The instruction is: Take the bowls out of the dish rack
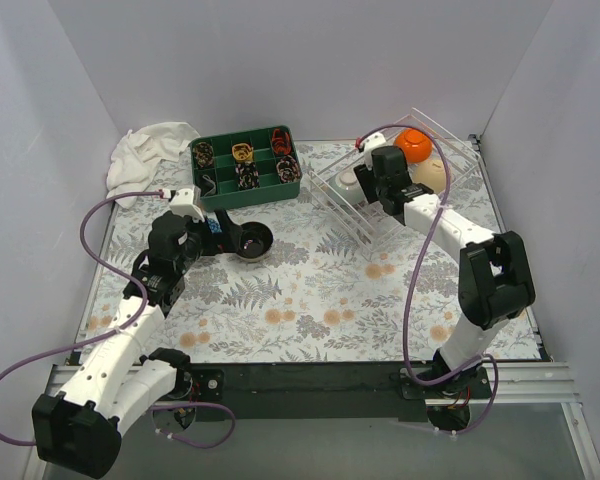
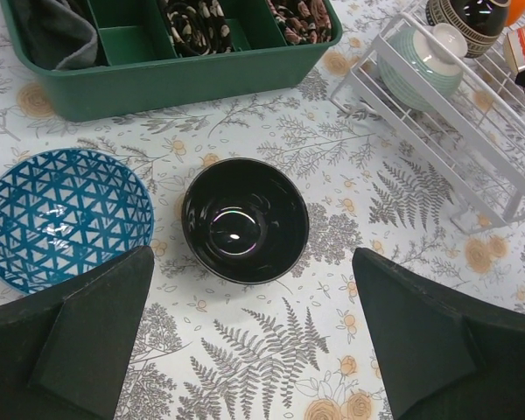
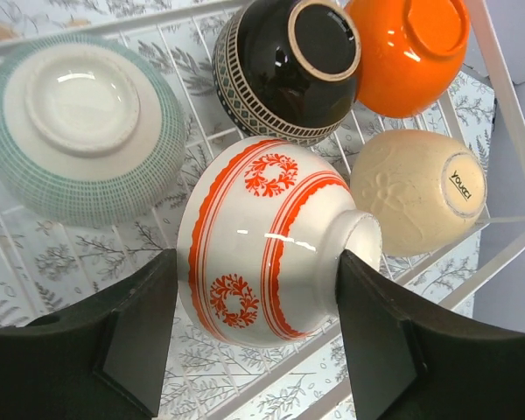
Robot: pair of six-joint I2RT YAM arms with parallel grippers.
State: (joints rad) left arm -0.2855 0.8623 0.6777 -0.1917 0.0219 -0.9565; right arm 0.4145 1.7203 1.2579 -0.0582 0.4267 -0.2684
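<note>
The wire dish rack [image 1: 348,208] stands at the back right. In the right wrist view it [image 3: 507,83] holds a green-gridded bowl [image 3: 70,122], a black patterned bowl [image 3: 284,70], an orange bowl [image 3: 407,52] and a cream bowl [image 3: 420,188]. My right gripper [image 3: 258,293] is shut on a white bowl with red bands [image 3: 262,236], one finger at its rim and one at its foot, over the rack. A black bowl [image 2: 245,219] and a blue patterned bowl [image 2: 61,214] sit upright on the table. My left gripper [image 2: 254,350] is open and empty just short of the black bowl.
A green divided tray [image 1: 248,192] with small items stands at the back middle, just behind the two unloaded bowls. A white cloth [image 1: 150,150] lies at the back left. The rack's near corner [image 2: 472,175] is to the right of the black bowl.
</note>
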